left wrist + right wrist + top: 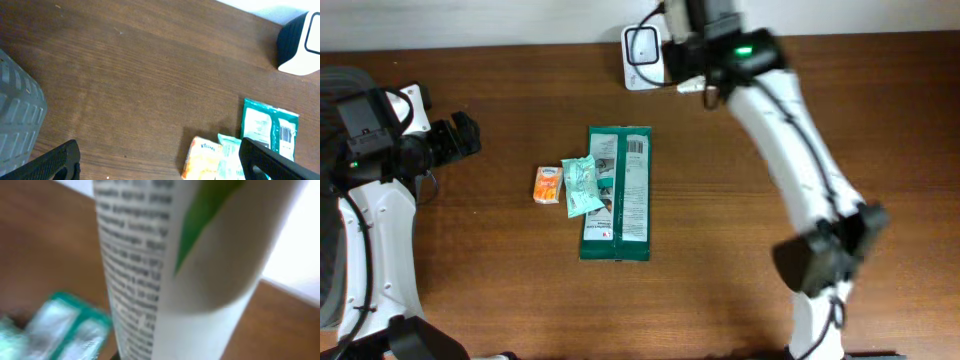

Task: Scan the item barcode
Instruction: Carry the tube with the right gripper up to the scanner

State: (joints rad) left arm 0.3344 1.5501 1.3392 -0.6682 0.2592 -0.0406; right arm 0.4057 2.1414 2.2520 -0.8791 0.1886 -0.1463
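The brown wooden desk (500,290) fills almost all of the overhead view. Taking the middle of the desk as the centre of a clock, the right arm comes in from about 4 o'clock and stretches up to 12 o'clock. The left arm stands at the edge at 9 o'clock.

In the centre lies a long green pack (617,195), flat on the desk, with its printed label and barcode facing up. At 12 o'clock, near the far edge, sits a white barcode scanner (642,45) with a dark face.

The right gripper (688,62) is just beside the scanner, at its 3 o'clock side. It is clenched on a white tube (200,280), the item of the task. In the right wrist view this tube stands upright very near the lens, showing lines of small print and a green leaf mark. I see no barcode on the side that shows.

The left gripper (467,135) is released, its jaws wide apart, and it carries nothing.

A small teal packet (582,185) lies partly on the green pack at its 9 o'clock edge. A smaller orange packet (549,185) lies just beside the teal one, again toward 9 o'clock.
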